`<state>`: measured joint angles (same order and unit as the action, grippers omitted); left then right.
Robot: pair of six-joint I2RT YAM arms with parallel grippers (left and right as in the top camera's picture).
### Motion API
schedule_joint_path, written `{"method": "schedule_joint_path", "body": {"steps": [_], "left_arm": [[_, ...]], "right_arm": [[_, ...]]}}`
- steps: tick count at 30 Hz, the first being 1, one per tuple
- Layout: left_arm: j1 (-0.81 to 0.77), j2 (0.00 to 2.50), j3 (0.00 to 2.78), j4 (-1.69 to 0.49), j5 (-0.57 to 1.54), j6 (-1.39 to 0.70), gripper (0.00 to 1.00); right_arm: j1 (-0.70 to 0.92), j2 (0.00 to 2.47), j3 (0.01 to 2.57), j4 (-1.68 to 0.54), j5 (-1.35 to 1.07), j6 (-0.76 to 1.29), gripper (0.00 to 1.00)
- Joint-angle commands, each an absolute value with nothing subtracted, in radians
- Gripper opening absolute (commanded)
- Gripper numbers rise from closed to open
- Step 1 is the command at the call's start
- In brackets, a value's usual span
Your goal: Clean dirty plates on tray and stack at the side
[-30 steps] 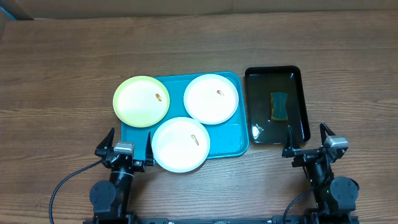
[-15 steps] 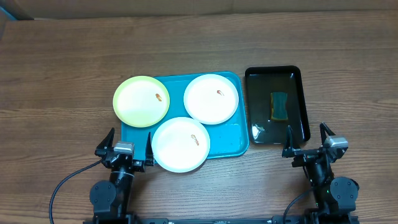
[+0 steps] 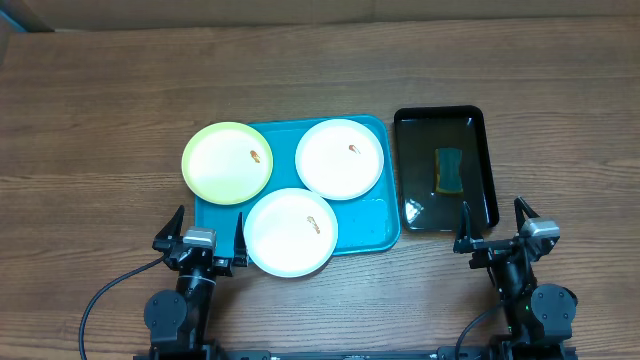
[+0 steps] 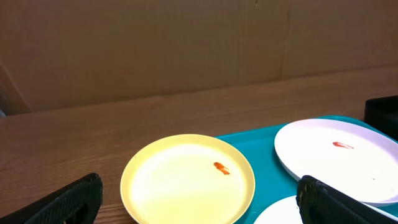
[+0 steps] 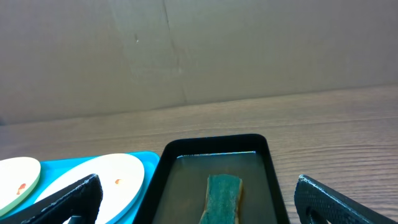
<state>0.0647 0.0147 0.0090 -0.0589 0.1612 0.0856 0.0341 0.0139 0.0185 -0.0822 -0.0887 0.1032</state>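
Left wrist view: you only get a sliver of the near white plate (image 4: 280, 214), cut by the bottom edge. The black tray (image 4: 382, 115) is just a corner at right. Right wrist view: sponge (image 5: 222, 199) and yellow-green plate (image 5: 12, 174) are cropped. Overhead: most of the tray (image 3: 378, 225) floor is covered.

Shows green sponge (image 5: 222, 198) in black tray (image 5: 214, 142) at 6 o'clock, white plate (image 5: 115, 174) on turquoise tray (image 5: 151, 163) at 8 o'clock, fingers (image 5: 68, 202) spread wide at lower corners.

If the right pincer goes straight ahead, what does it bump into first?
Can't be told for sure from these views. How high the open right pincer sits is unclear, and what it would meet first depends on that.
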Motion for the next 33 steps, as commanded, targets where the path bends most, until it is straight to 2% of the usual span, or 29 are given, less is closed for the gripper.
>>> {"method": "schedule_joint_path", "body": {"steps": [1,7,9,12,16,21,25,29,31,33], "left_arm": [[0.057,0.004,0.006,-0.031,0.184,0.108,1.00],[0.057,0.004,0.006,-0.010,0.194,0.109,1.00],[0.056,0.004,0.006,0.032,0.273,0.064,1.00],[0.056,0.005,0.039,0.073,0.418,-0.072,1.00],[0.056,0.049,0.201,-0.013,0.564,-0.276,1.00],[0.056,0.286,0.570,-0.300,0.664,-0.252,1.00],[0.053,0.608,0.974,-0.704,0.774,-0.140,1.00],[0.025,0.936,1.356,-1.146,0.737,-0.030,1.00],[0.011,1.086,1.512,-1.289,0.700,-0.029,1.00],[0.011,1.183,1.594,-1.337,0.698,-0.029,1.00]], "right_arm": [[0.032,0.003,0.008,-0.077,-0.080,0.097,1.00],[0.032,0.003,0.008,-0.077,-0.080,0.097,1.00],[0.032,0.003,0.008,-0.077,-0.080,0.097,1.00],[0.032,0.003,0.008,-0.077,-0.080,0.097,1.00],[0.032,0.003,0.008,-0.077,-0.080,0.097,1.00],[0.032,0.003,0.008,-0.077,-0.080,0.097,1.00],[0.032,0.003,0.008,-0.077,-0.080,0.097,1.00],[0.032,0.003,0.008,-0.077,-0.080,0.097,1.00],[0.032,0.003,0.008,-0.077,-0.080,0.097,1.00],[0.032,0.003,0.008,-0.077,-0.080,0.097,1.00]]}}
